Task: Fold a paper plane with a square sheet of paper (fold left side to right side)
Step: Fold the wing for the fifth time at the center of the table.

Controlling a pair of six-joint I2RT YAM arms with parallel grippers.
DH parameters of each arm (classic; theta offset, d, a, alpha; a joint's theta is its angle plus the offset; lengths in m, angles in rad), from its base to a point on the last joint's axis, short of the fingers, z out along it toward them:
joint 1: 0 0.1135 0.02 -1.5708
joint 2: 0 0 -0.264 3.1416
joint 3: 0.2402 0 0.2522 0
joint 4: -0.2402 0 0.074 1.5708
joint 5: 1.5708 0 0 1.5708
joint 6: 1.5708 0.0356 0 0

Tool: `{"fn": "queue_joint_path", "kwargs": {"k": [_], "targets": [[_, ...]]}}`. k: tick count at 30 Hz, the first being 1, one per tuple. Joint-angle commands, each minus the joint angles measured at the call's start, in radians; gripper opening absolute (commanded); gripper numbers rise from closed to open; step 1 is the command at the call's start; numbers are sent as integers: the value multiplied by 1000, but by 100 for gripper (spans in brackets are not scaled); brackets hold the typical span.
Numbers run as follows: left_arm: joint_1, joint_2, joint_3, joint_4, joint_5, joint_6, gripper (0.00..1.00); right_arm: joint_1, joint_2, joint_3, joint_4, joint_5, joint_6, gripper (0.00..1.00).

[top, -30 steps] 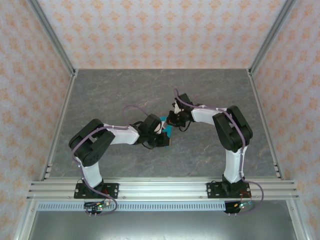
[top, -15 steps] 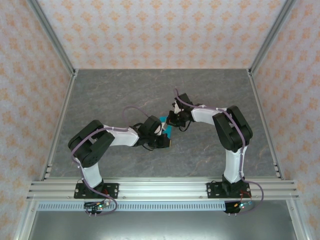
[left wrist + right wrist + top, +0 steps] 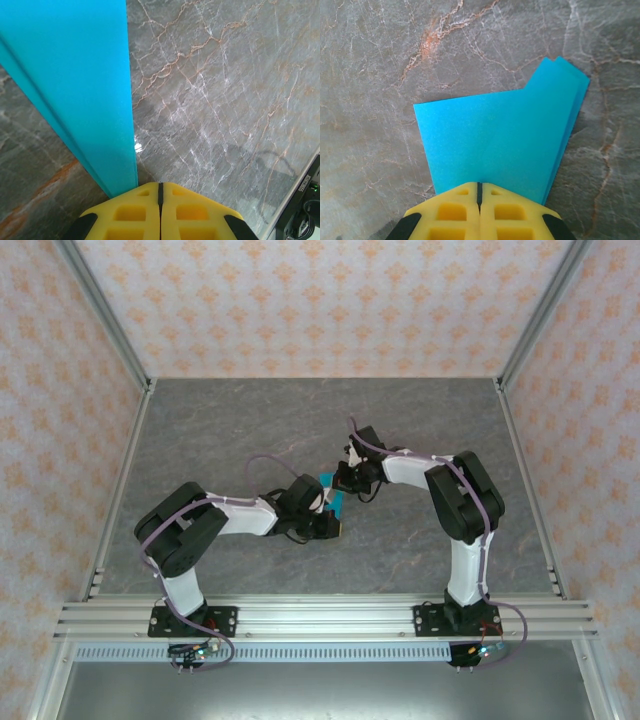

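The left arm point(image 3: 215, 520) has shifted slightly toward its base. The yellow left end effector point(image 3: 160, 186) and right end effector point(image 3: 479, 185) are each shut, tips on the folded cyan paper point(image 3: 495, 145) lying mid-way across the grey, veined marble worktop point(image 3: 380, 60).

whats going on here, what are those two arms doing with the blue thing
Two robot arms are working a sheet into a paper plane. The blue paper, already folded into several layers, sits around the middle of the table. The left hand and right hand are both shut, tips at the paper from opposite sides. Whether they pinch it or press it down is unclear.
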Motion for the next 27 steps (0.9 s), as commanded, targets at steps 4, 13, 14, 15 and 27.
{"fn": "queue_joint_path", "kwargs": {"k": [4, 13, 14, 15, 27], "targets": [[-57, -7, -47, -107, 57, -26, 6, 6, 76, -17, -69, 96, -14, 0], [-57, -36, -69, -93, 51, -39, 6, 7, 78, -19, -66, 91, -15, 0], [-57, -45, -70, -89, 55, -43, 6, 6, 77, -19, -64, 89, -13, 0], [-56, -57, -68, -85, 58, -46, 6, 6, 74, -18, -63, 86, -14, 0], [29, -431, 33, -384, -268, 84, 9, 6, -97, 85, -103, 84, -55, 13]]}}
